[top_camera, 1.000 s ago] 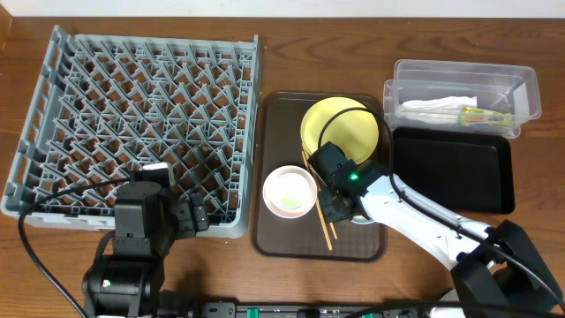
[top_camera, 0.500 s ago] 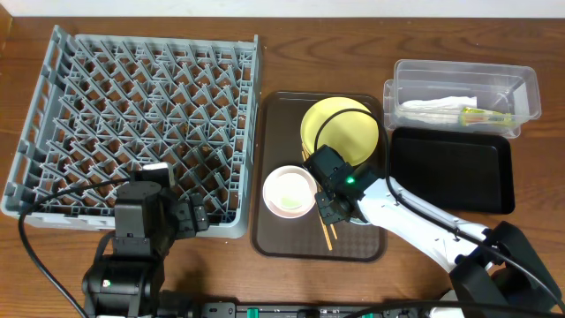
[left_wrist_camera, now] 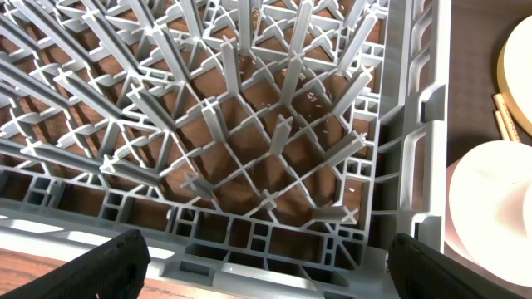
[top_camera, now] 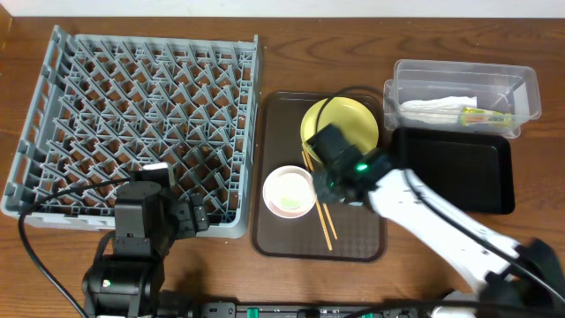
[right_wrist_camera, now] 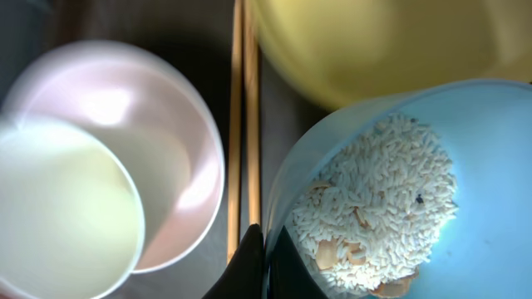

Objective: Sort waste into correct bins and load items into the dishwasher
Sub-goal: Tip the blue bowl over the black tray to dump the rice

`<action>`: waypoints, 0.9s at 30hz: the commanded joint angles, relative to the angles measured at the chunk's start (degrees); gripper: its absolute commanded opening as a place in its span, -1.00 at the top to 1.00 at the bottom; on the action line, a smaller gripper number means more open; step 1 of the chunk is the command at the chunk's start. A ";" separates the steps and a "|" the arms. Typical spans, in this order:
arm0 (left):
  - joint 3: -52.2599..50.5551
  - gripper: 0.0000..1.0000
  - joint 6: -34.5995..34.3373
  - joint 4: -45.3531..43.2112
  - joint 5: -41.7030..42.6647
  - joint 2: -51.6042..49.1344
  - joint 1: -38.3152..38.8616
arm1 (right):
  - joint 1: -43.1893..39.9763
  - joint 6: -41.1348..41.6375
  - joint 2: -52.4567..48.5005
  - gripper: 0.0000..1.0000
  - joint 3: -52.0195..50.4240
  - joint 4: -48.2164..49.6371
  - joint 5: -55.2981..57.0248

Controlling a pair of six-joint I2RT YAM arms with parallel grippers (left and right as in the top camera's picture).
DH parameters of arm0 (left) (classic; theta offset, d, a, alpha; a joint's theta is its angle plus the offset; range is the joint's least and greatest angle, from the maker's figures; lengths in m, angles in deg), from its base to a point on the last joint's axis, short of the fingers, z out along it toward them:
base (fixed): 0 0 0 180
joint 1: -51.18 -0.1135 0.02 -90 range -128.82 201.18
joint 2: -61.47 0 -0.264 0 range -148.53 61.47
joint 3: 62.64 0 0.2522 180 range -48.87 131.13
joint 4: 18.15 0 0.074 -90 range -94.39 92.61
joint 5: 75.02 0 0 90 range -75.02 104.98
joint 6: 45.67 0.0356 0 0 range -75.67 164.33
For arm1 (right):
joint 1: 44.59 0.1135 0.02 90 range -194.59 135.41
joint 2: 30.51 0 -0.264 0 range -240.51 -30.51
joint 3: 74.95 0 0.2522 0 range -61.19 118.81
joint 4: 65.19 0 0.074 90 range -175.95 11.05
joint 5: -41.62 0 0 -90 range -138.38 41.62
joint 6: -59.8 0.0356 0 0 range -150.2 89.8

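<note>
My right gripper point(right_wrist_camera: 270, 259) is shut on the rim of the light-blue bowl point(right_wrist_camera: 465, 166), which holds white rice crumbs point(right_wrist_camera: 382, 199). In the overhead view that gripper point(top_camera: 340, 172) hangs over the brown tray and hides the bowl. Below lie the wooden chopsticks point(right_wrist_camera: 245, 124), the pale-pink bowl point(right_wrist_camera: 187, 158) with the white cup point(right_wrist_camera: 58, 208) inside it, and the yellow plate point(right_wrist_camera: 382, 41). The clear tub point(top_camera: 521, 84) holds the napkin point(top_camera: 437, 106) and the wrapper point(top_camera: 485, 116). The black tray point(top_camera: 450, 168) sits in front of it. My left gripper point(left_wrist_camera: 266, 278) is open over the grey dish rack's point(top_camera: 141, 115) front right corner.
The dark-brown serving tray point(top_camera: 274, 238) lies between the rack and the bins, carrying the plate point(top_camera: 340, 124), the pink bowl with the cup point(top_camera: 290, 192) and the chopsticks point(top_camera: 323, 223). The left arm point(top_camera: 141, 221) stands at the front left.
My right gripper has moved back and up over the tray with the blue bowl, uncovering more of the chopsticks. The left arm has not moved.
</note>
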 commanded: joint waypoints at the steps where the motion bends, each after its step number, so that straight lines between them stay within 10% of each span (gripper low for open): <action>1: 1.29 -0.89 0.74 0.11 -0.09 0.04 -0.28 | -5.46 0.20 5.60 0.98 2.38 -0.02 -0.68; 27: 1.29 -0.89 0.74 0.11 -0.09 0.04 -0.28 | -52.28 -8.15 4.46 0.98 -8.44 10.54 -52.59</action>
